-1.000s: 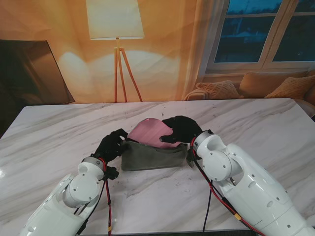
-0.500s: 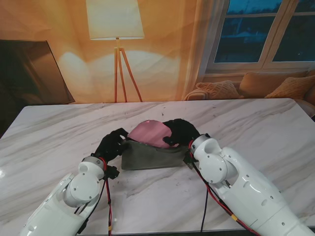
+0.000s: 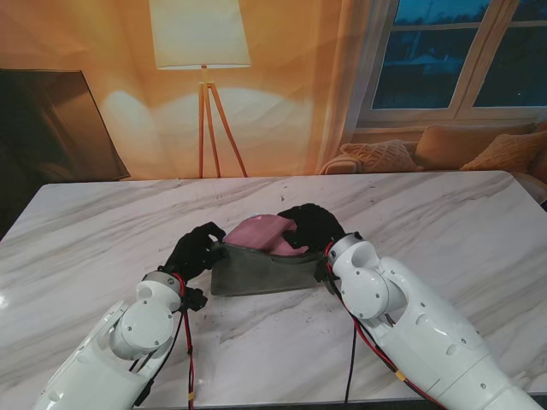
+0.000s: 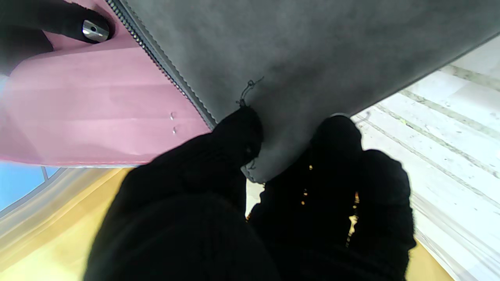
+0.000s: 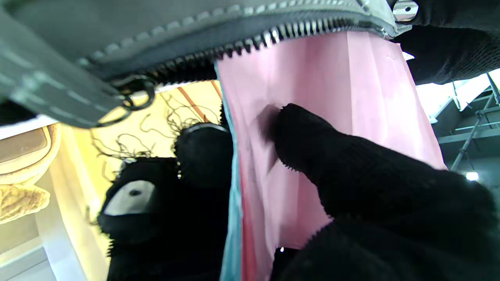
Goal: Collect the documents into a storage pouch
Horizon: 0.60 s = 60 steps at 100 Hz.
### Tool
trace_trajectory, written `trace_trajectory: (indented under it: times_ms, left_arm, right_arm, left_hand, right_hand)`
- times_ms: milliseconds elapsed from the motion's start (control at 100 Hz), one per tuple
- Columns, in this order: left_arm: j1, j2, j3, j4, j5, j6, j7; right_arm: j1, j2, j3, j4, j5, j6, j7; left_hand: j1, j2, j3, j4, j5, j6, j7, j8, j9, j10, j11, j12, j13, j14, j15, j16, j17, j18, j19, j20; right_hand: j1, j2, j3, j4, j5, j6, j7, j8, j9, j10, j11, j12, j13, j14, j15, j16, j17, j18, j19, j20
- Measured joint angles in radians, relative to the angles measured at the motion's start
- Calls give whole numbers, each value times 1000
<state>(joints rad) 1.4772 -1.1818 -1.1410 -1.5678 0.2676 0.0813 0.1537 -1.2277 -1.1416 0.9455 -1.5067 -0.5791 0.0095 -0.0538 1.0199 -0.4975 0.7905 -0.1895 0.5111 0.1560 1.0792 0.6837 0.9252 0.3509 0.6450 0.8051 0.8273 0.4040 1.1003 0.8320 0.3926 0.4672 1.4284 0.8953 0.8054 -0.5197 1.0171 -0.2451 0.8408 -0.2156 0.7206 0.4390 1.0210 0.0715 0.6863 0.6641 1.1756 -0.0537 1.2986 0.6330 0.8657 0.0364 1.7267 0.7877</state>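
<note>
While the left robot hand [image 3: 195, 250] is pinching the grey pouch's [image 3: 261, 273] left end on the tabletop [image 3: 102, 222], the right robot hand [image 3: 309, 227] is gripping the pink documents [image 3: 261, 231], standing half inside the open zipper; the remaining travel is lying straight down into the pouch.

no readable text, label, brand or number shows in any view.

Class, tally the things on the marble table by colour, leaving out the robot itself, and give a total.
Grey: 1, the pouch
Pink: 1, the document going into it
Light blue: 1, a sheet edge behind the pink one, right wrist view only
Total: 3
</note>
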Motion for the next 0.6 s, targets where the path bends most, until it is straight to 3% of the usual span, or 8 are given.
trace_trajectory:
  times_ms: [170,320,600]
  left_arm:
    - [-2,0,0,2,0,-4,-1]
    - [-3,0,1,4,4,-7,-1]
    - [-7,0,1,8,7,-23,-2]
  right_arm:
    - [-2,0,16,-11,-11,-4,-2]
    - [2,5,28,-25,-91,-18,4]
    - [32,36,27,-61,-165,-10,108]
  left_hand:
    - [0,0,-15,0,0,0,-18,-6,0,0,0,0,-3,0,0,7,-8,0,0,0]
    - [0,0,-15,0,-1,0,-44,-28,-1,0,0,8,-12,0,1,11,-18,-2,0,1]
    - [-8,-1,-9,0,14,0,-111,-95,-2,-3,-30,27,-45,0,-4,11,-50,-11,-10,2]
  right_hand:
    - [6,0,0,1,11,13,-9,0,10,7,43,11,25,-11,63,10,40,-8,30,0]
    - [6,0,0,1,11,15,-12,0,10,7,56,23,25,-12,87,14,49,-9,39,0]
    - [6,0,0,1,11,15,-16,0,23,12,67,33,62,-14,101,14,77,-12,54,0]
